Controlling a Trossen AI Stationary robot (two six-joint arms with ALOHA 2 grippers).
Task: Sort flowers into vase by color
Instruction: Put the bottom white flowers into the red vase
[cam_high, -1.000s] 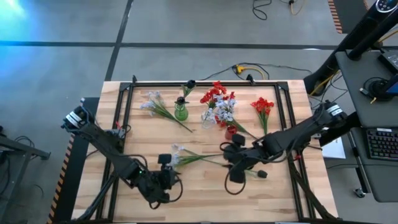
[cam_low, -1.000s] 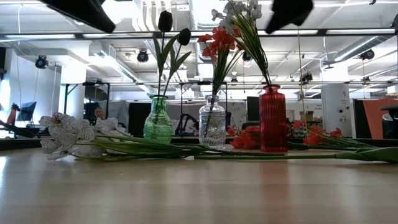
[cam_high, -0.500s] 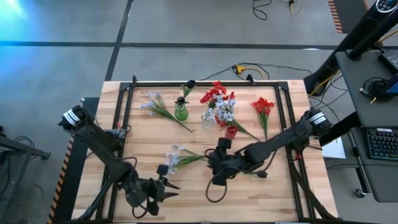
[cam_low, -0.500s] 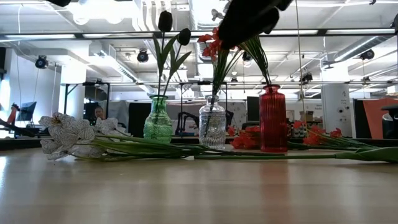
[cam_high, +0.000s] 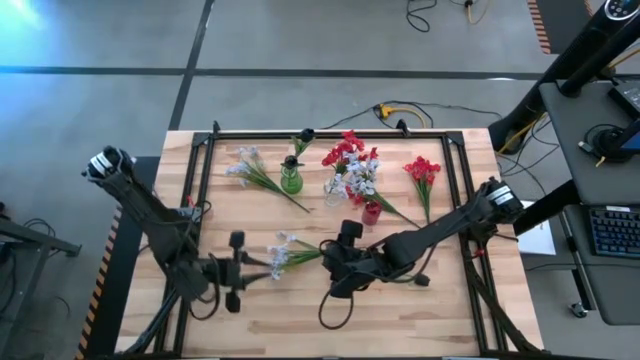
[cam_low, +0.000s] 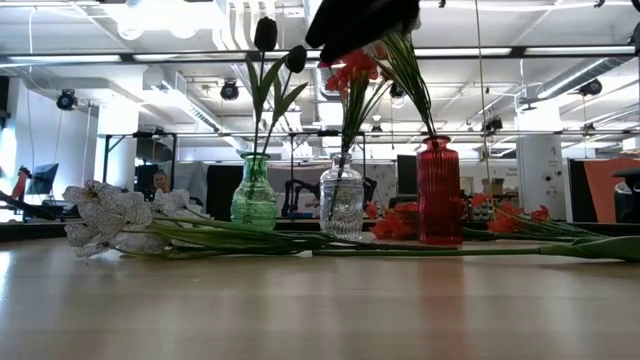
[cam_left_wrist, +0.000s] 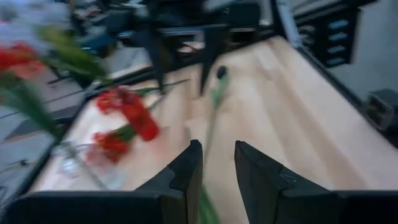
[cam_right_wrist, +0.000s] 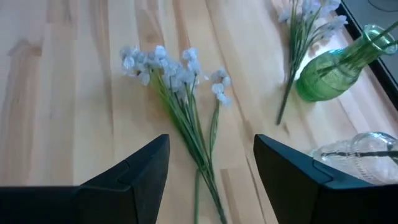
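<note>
A pale blue-white spray (cam_high: 285, 250) lies flat on the table, blossoms toward the left (cam_right_wrist: 174, 74) (cam_low: 110, 215). My right gripper (cam_high: 330, 264) hovers open above its stem (cam_right_wrist: 211, 171), high over the table in the low view (cam_low: 360, 20). My left gripper (cam_high: 245, 268) is nearly closed, just left of the blossoms, pointing right. A second pale spray (cam_high: 245, 165) and a red spray (cam_high: 422, 170) lie farther back. A dark-bud stem (cam_high: 415, 280) lies near the right arm.
Three vases stand in a row toward the far side: a green one (cam_high: 291, 180) with dark buds, a clear one (cam_high: 335, 190) with red blossoms, and a red one (cam_high: 372, 210) with pale blossoms. A black frame (cam_high: 205, 150) runs along the table's edges. Bare wood lies near the near edge.
My right gripper has travelled toward the table's left edge, coming over the lying pale spray's stem. My left gripper has backed off toward the left edge and swung round so that it points right. The flowers and vases have stayed where they were.
</note>
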